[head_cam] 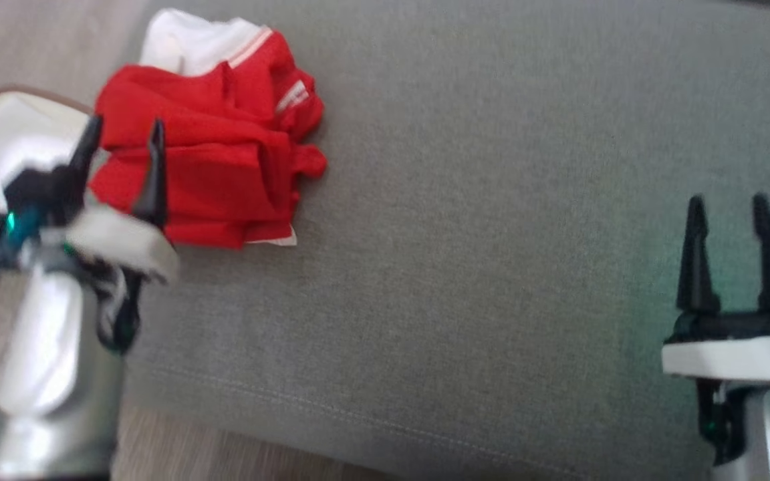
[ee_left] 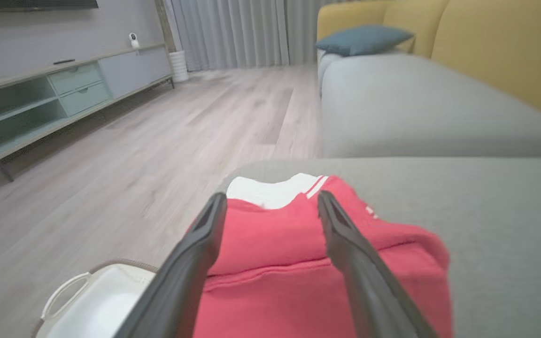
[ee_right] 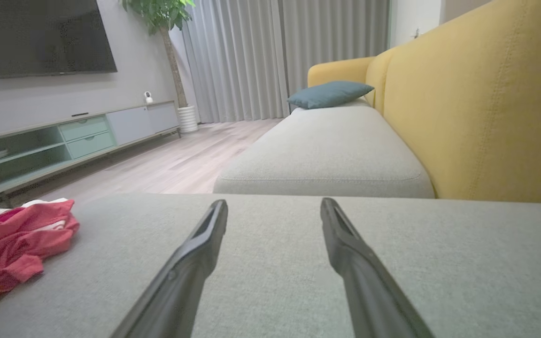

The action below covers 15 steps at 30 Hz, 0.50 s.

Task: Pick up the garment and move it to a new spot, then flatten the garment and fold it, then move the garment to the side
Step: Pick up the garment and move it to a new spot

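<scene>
Garment [head_cam: 211, 153], red-white heap, at 1 o'clock from left gripper [head_cam: 125, 123], just beyond its wide, empty jaws; long axis 12-to-6. Right gripper [head_cam: 727, 200] wide, empty, well apart; left arm nearer.

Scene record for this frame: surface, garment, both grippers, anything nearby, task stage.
surface: grey cushion
garment: red and white, bunched, at the cushion's left corner
left gripper: open, fingers over the garment, contact unclear
right gripper: open, over bare cushion, well away from the garment
nearby: white basket beside that corner
task stage: garment not yet picked up
</scene>
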Motion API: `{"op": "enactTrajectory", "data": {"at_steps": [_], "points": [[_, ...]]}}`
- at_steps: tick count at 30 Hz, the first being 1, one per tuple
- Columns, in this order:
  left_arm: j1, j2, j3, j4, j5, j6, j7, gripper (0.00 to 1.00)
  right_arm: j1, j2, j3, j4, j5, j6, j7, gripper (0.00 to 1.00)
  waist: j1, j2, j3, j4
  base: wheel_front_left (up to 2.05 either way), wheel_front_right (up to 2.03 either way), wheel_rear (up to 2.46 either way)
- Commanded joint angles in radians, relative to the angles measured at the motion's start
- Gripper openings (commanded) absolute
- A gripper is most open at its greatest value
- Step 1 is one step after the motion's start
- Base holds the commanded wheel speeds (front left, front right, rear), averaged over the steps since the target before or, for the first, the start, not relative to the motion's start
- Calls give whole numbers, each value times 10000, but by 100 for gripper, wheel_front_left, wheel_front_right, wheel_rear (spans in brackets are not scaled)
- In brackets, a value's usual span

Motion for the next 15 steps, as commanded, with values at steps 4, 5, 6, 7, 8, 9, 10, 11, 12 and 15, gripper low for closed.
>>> {"op": "enactTrajectory", "data": {"at_steps": [4, 5, 6, 7, 8, 9, 10, 11, 12, 15], "points": [[-1911, 958, -44, 1379, 37, -251, 1243, 100, -483, -75, 142, -983, -287, 39, 240, 100, 0, 0, 972, -334, 0, 0, 0], [-2210, 1095, -159, 1759, 75, -280, 1504, 100, -493, -75, 136, -1104, -320, 39, 294, 100, 0, 0, 1088, -360, 0, 0, 0], [-2485, 1233, -295, 2133, 144, -303, 1758, 100, -497, -75, 141, -1215, -350, 39, 344, 100, 0, 0, 1188, -383, 0, 0, 0], [-2746, 1368, -416, 2476, 224, -318, 1946, 100, -497, -75, 152, -1315, -377, 39, 394, 100, 0, 0, 1277, -405, 0, 0, 0], [-2982, 1470, -490, 2819, 276, -326, 2130, 100, -498, -75, 163, -1404, -398, 39, 436, 100, 0, 0, 1356, -428, 0, 0, 0], [-3189, 1543, -576, 3134, 302, -337, 2284, 100, -499, -75, 173, -1480, -413, 39, 471, 100, 0, 0, 1426, -453, 0, 0, 0], [-3378, 1585, -617, 3421, 284, -345, 2394, 100, -499, -75, 178, -1547, -421, 39, 499, 100, 0, 0, 1489, -471, 0, 0, 0], [-3551, 1631, -684, 3679, 294, -352, 2474, 100, -496, -75, 174, -1606, -428, 39, 530, 100, 0, 0, 1550, -483, 0, 0, 0], [-3707, 1662, -760, 3912, 299, -359, 2525, 100, -491, -75, 163, -1661, -434, 39, 558, 100, 0, 0, 1605, -487, 0, 0, 0], [-4102, 1675, -958, 4524, 199, -380, 2537, 100, -463, -75, 153, -1811, -477, 39, 645, 100, 0, 0, 1766, -487, 0, 0, 0]]}}
